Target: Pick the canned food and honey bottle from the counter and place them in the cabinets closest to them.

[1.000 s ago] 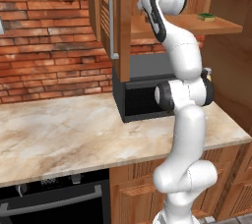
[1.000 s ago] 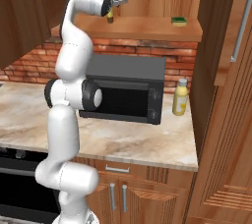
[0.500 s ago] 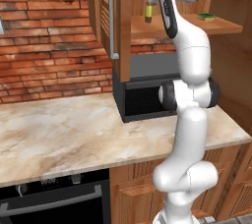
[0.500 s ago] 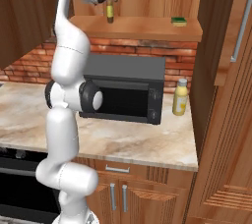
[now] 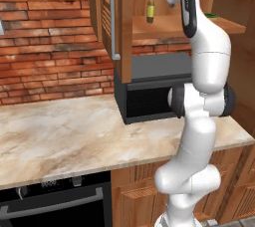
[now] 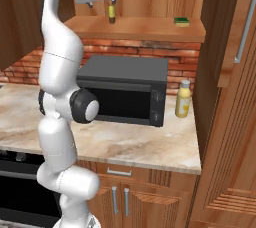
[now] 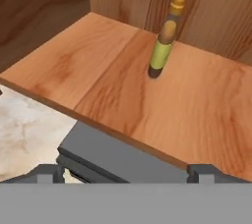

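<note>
One honey bottle (image 7: 167, 36) stands upright and alone on the wooden shelf (image 7: 98, 70) of the open wall cabinets (image 5: 119, 22), at about 1 o'clock in the hand view and clear of the tool (image 6: 102, 3), whose two fingertips (image 7: 47, 173) sit spread wide apart with nothing between them. Below the shelf a black microwave (image 6: 127, 94) rests on the marble bench (image 5: 74, 136), with a pale yellow bottle (image 6: 183, 99) just beside it at 3 o'clock in the right base view, and a small green item (image 6: 181, 20) lies on the shelf's far end.
</note>
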